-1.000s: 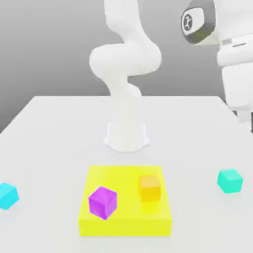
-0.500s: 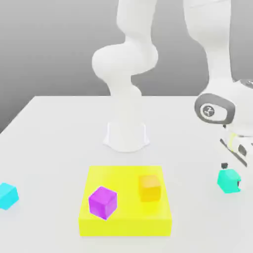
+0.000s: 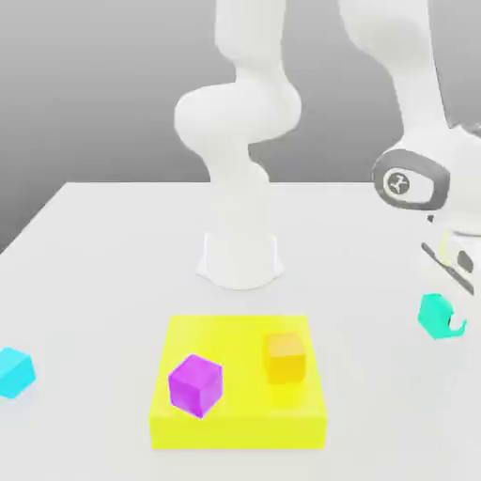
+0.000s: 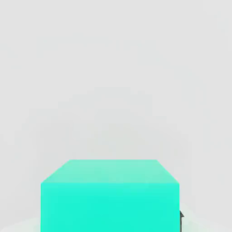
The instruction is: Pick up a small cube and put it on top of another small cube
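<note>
The small teal-green cube point(image 3: 432, 314) hangs a little above the white table at the exterior view's right, tilted slightly. My gripper point(image 3: 441, 318) is shut on it, one finger on each side. In the hand view the same cube point(image 4: 110, 195) sits close up between the jaws, with pale table beyond it. The other small cube, sky-cyan point(image 3: 14, 371), rests on the table at the exterior view's far left, well apart from the gripper.
A flat yellow block point(image 3: 240, 421) lies near the front middle of the table, carrying a purple cube point(image 3: 195, 384) and an orange cube point(image 3: 285, 358). The arm's white base point(image 3: 241, 258) stands behind it. Open tabletop stretches between the yellow block and each small cube.
The hand came down from the upper right onto the teal-green cube, the fingers closed on it, and the cube now sits slightly higher than before.
</note>
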Controlling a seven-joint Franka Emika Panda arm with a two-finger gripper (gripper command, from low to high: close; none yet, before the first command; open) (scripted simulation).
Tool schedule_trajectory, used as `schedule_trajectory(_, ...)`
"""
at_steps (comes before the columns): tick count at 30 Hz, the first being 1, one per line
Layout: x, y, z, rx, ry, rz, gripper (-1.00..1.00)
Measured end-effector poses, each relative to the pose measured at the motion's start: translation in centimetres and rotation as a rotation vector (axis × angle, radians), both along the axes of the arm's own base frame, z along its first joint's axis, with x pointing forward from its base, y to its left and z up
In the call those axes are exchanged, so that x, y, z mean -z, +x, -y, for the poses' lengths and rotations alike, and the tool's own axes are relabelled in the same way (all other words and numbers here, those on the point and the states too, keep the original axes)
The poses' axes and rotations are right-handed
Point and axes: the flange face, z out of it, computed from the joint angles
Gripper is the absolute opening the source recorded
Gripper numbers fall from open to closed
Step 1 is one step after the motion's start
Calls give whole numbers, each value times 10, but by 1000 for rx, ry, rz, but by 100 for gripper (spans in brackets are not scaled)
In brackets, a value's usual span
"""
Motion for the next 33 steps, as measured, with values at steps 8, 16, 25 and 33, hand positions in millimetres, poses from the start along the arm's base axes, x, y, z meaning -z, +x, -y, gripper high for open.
schedule_trajectory(8,-26,119,129,474,15,40,-100)
schedule_trajectory(16,-43,170,310,973,13,55,-100)
schedule_trajectory(25,-64,135,524,1528,9,75,-100)
schedule_trajectory(33,-60,33,656,1979,10,26,-100)
